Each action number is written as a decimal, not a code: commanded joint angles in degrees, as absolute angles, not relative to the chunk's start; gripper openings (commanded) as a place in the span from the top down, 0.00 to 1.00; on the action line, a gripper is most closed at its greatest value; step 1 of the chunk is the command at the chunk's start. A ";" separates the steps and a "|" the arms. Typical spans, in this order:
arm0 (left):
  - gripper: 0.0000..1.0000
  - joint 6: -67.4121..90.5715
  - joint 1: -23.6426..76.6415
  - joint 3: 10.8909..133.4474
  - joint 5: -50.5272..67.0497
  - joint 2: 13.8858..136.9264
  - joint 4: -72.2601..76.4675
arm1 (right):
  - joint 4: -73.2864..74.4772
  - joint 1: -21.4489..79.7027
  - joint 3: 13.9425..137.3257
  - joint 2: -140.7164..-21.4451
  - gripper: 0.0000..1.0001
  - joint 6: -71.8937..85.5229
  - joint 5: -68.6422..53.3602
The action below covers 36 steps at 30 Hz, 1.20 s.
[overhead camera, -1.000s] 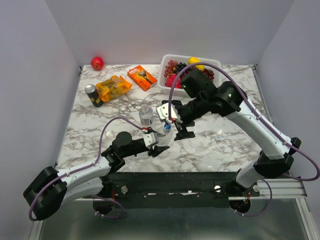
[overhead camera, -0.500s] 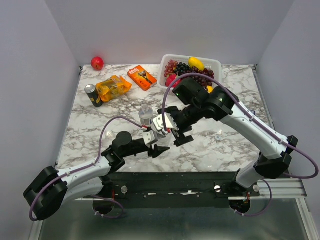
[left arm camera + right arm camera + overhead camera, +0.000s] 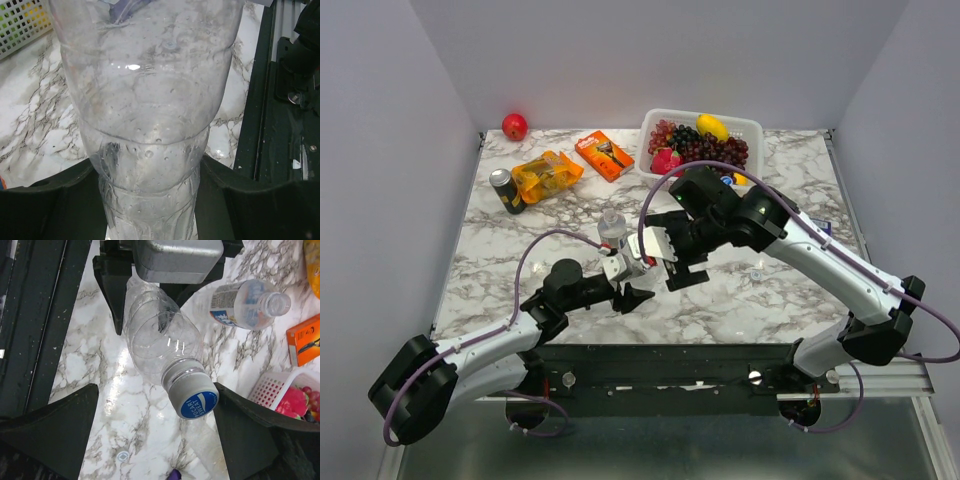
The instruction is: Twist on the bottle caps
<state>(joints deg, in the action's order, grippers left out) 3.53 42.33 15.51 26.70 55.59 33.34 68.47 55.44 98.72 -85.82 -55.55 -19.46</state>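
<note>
marble table (image 3: 740, 300), left pincer (image 3: 152, 200) clamping capped bottle (image 3: 160, 335)

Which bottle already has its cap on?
The plain bottle gripped in the left tool wears a blue cap. The labelled bottle near it has an open mouth.

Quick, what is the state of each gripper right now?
Left gripper: closed, holding the bottle.
Right gripper: open, fingers either side of the cap, holding nothing.
</note>
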 commanded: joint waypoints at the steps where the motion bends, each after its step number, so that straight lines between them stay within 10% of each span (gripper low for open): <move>1: 1.00 6.33 40.96 16.96 24.69 53.97 40.25 | 74.00 56.16 96.59 -85.52 0.00 -49.66 -19.34; 36: 1.00 3.25 41.31 17.75 30.85 54.58 36.30 | 64.95 50.10 111.19 -87.89 0.00 -43.67 -31.72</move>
